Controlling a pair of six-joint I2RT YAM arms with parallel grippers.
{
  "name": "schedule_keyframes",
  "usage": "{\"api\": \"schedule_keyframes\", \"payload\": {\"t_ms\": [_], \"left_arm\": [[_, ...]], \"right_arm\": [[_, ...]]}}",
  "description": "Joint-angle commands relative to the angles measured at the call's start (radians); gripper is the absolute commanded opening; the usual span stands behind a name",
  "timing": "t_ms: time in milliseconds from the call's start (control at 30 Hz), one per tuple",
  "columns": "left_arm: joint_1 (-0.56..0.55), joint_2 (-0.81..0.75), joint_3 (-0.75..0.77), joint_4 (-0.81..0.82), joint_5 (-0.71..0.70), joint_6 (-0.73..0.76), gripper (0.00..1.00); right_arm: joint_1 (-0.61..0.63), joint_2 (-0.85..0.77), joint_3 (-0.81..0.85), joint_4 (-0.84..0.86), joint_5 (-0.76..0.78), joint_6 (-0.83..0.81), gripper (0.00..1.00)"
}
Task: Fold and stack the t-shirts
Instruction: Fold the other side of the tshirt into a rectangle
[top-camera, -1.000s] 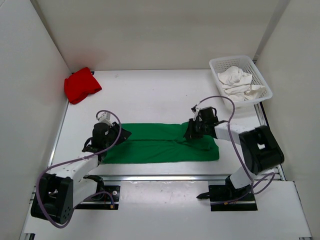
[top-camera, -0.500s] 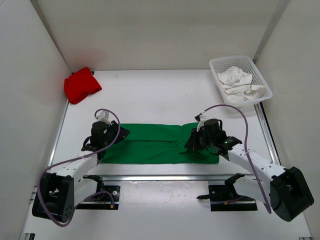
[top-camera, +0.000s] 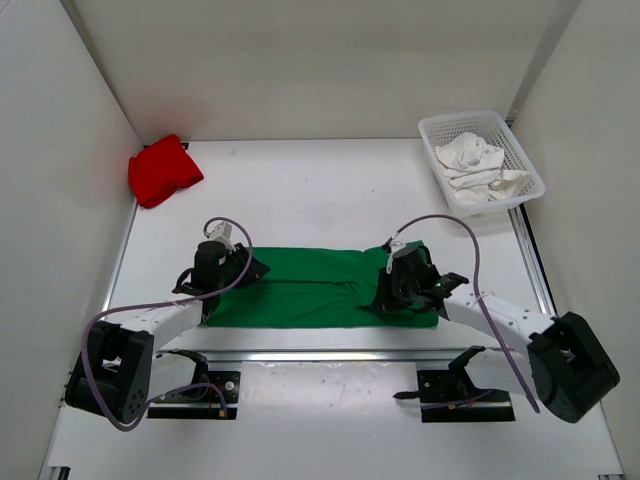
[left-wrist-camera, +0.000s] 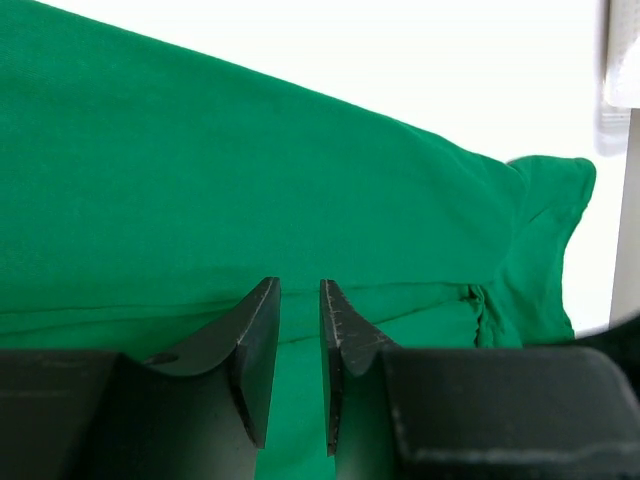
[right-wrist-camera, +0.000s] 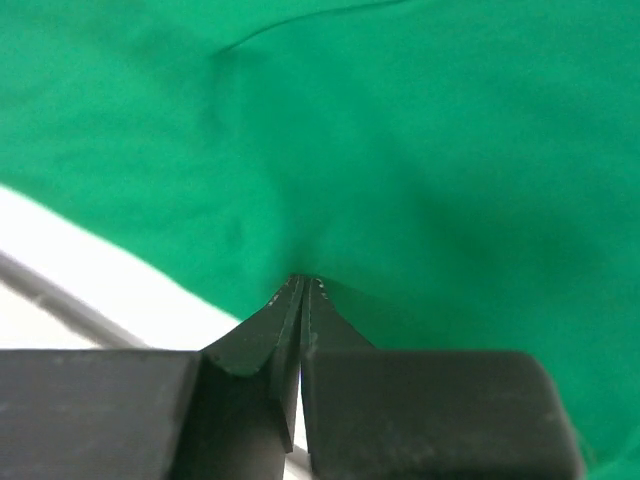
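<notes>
Finding: the green t-shirt (top-camera: 320, 288) is light, limp, thin cloth; grip its edges (the middle sags). At its right end the right gripper (right-wrist-camera: 302, 283) is clamped on a pinch of cloth. At its left end the left gripper (left-wrist-camera: 298, 300) is narrowly parted and holds nothing.

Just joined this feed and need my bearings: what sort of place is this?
Probably a lab robot cell: plain white walls box in a white table, and the left arm and right arm are bolted at its near edge.

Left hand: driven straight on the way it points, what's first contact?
The green shirt: folded cloth fills the path just ahead of the left hand. Unclear if the tips already touch it.
</notes>
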Motion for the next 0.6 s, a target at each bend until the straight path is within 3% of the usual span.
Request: {"api": "schedule_keyframes", "payload": {"t_ms": [0,133,233,567], "left_arm": [[0.004,-0.008,0.034,0.036,0.004,0.015,0.33],[-0.016,-0.003,0.052,0.030,0.008,0.008,0.34],[-0.019,-0.014,0.040,0.036,-0.003,0.001,0.34],[-0.021,-0.008,0.018,0.044,-0.006,0.001,0.34]], "right_arm": [[0.068,-0.087,0.012,-0.050,0.125,0.026,0.00],[0.043,-0.127,0.050,-0.090,0.171,0.009,0.00],[0.051,-0.117,0.070,-0.057,0.130,-0.026,0.06],[0.249,0.107,0.194,-0.032,0.127,-0.105,0.18]]}}
